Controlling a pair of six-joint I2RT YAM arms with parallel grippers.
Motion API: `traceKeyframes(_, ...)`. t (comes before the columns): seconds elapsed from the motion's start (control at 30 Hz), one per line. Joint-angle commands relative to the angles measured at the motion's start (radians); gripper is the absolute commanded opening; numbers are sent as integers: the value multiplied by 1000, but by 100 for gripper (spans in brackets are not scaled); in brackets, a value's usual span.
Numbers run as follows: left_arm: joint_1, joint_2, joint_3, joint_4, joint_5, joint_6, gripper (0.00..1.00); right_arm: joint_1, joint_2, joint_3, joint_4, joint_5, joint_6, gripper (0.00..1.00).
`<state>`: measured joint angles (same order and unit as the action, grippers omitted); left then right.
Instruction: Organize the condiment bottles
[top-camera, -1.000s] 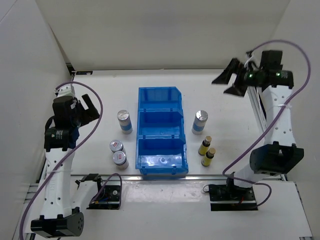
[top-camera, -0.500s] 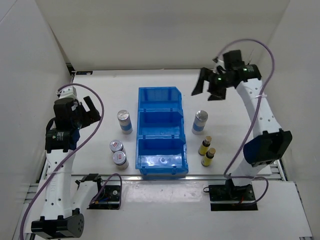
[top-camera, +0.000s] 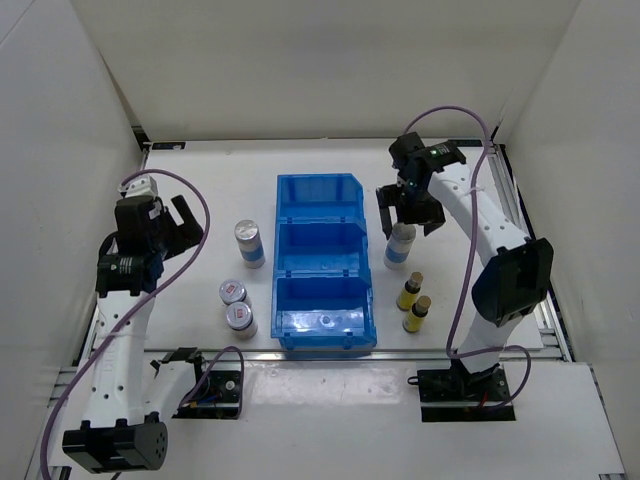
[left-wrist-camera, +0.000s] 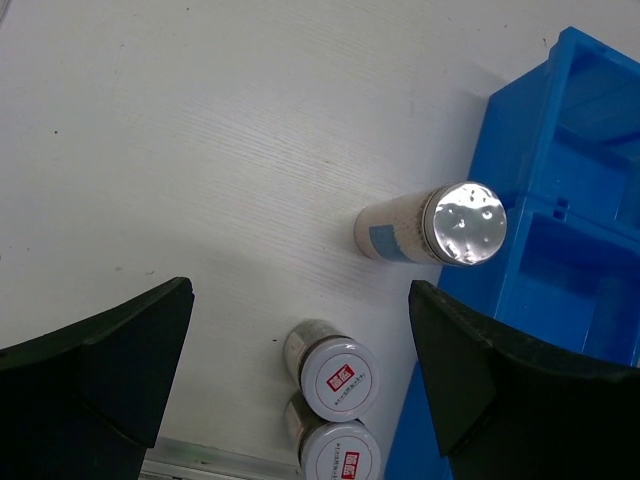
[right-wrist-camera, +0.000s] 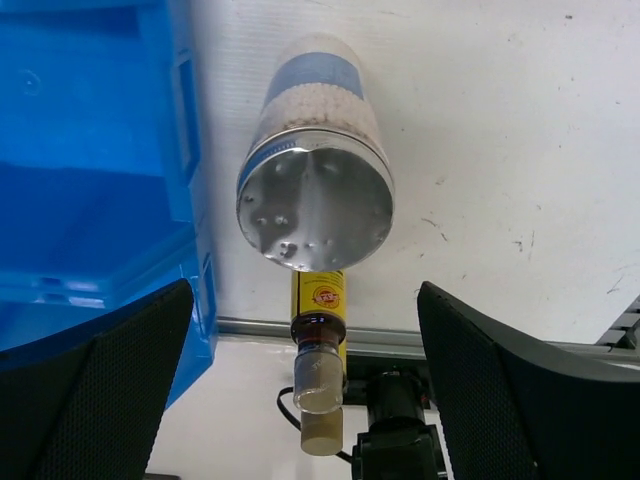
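- The blue bin (top-camera: 322, 262) sits in the middle of the table (top-camera: 210, 180), its three compartments in a row from far to near. Each compartment shows its bare blue floor.
- All six condiment bottles stand upright on the table outside the bin, three on each side.
- On the left, the left tall bottle (top-camera: 249, 242), white and blue with a silver cap, stands just beside the middle compartment's wall.
- Nearer on that side, the two squat bottles (top-camera: 233, 293) (top-camera: 240, 318) stand close together, one behind the other. Their silver tops carry red marks.
- On the right, the right tall bottle (top-camera: 399, 245) stands just beside the middle compartment.
- The two yellow bottles (top-camera: 409, 291) (top-camera: 417, 313) with tan caps stand close together nearer than it, beside the near compartment.
- The right gripper (top-camera: 408, 214) hangs over the right tall bottle. Its fingers are spread wide on either side and hold nothing.
- In the right wrist view, the silver cap (right-wrist-camera: 315, 210) lies between the two fingers, clear of both. A yellow bottle (right-wrist-camera: 320, 298) shows beyond it and the bin wall (right-wrist-camera: 100, 150) is on the left.
- The left gripper (top-camera: 178, 222) hovers over the left part of the table, well apart from the bottles. Its fingers are spread and it carries nothing.
- The left wrist view looks down on the left tall bottle (left-wrist-camera: 430, 225) and both squat bottles (left-wrist-camera: 335, 372) (left-wrist-camera: 338, 452) beside the bin (left-wrist-camera: 560, 200).
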<state>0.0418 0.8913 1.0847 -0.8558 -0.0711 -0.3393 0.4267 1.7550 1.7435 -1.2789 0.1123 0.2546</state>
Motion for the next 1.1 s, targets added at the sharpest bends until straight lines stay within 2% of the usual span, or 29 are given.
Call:
traceKeyframes(0.0,-2,-18,-16,3,-18,-7,100,0,-3,-7,19,27,9,95)
traceKeyframes(0.23,-2,-28,-25,3,-18,-17,100,0,87,-52,87,-17,21,92)
traceKeyframes(0.33,-2,-28,-34,3,-18,-17,100,-22,142,-39,87,-68,21,85)
traceKeyframes(0.37,-2,-28,-34,3,-18,-17,100,-22,143,-30,87,-77,21,77)
traceKeyframes(0.43,-2,-37,-34,3,-18,-17,100,-22,155,-10,87,-77,21,67)
traceKeyframes(0.47,-2,-37,-34,3,-27,-17,100,-31,155,23,76,-59,21,55)
traceKeyframes(0.53,-2,-37,-43,3,-27,-17,100,-31,164,46,50,-19,21,43)
traceKeyframes(0.57,-2,-46,-43,3,-27,-17,100,-31,176,120,26,6,21,38)
traceKeyframes(0.6,-2,-46,-43,3,-36,-17,100,-31,187,169,-37,38,21,27)
traceKeyframes(0.63,-2,-46,-43,3,-36,-17,100,-31,199,222,-71,103,21,23)
traceKeyframes(0.7,-2,-46,-54,3,-36,-17,100,-31,221,378,-137,151,8,16)
traceKeyframes(0.77,-2,-46,-63,3,-27,-17,100,-31,235,473,-148,162,-21,14)
traceKeyframes(0.87,-2,-46,-63,3,-18,-36,100,-31,253,615,-133,63,-51,13)
traceKeyframes(0.97,-2,-46,-63,3,4,-37,100,-31,296,672,-91,-77,-51,8)
traceKeyframes(1.07,-2,-37,-63,3,4,-46,95,-22,356,718,-71,-155,-21,1)
